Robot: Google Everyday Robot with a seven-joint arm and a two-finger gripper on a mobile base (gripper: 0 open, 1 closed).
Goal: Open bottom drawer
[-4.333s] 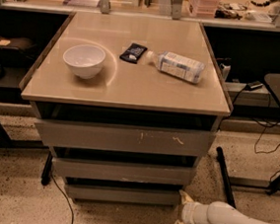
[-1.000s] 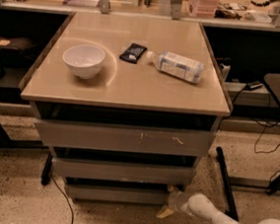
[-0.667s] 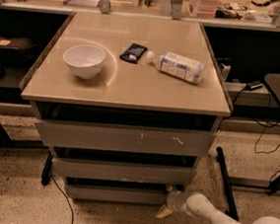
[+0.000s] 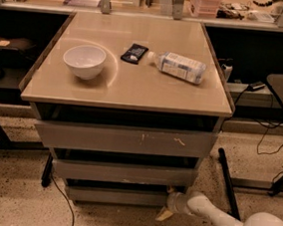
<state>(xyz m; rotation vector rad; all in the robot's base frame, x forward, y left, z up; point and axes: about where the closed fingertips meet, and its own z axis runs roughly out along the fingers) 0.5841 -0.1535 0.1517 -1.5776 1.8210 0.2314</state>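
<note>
Hand point(image 4: 169, 203) low at right end of bottom drawer point(image 4: 113, 196); drawer front just left of hand, closed. Grip state: open. Risk: handleless front, off-centre pull, so hand slips off or drawer jams.

3 grey drawer fronts sit under 1 tabletop point(image 4: 133, 90): 1 widest front point(image 4: 124, 140), 1 mid-width front point(image 4: 123, 173) and 1 bottom drawer point(image 4: 116, 196). On top lie 1 white bowl point(image 4: 84, 61), 1 black packet point(image 4: 134, 53) and 1 plastic bottle point(image 4: 180, 67). 1 gripper point(image 4: 166, 204), on 1 white arm point(image 4: 216, 219), is at the bottom drawer's right end
</note>
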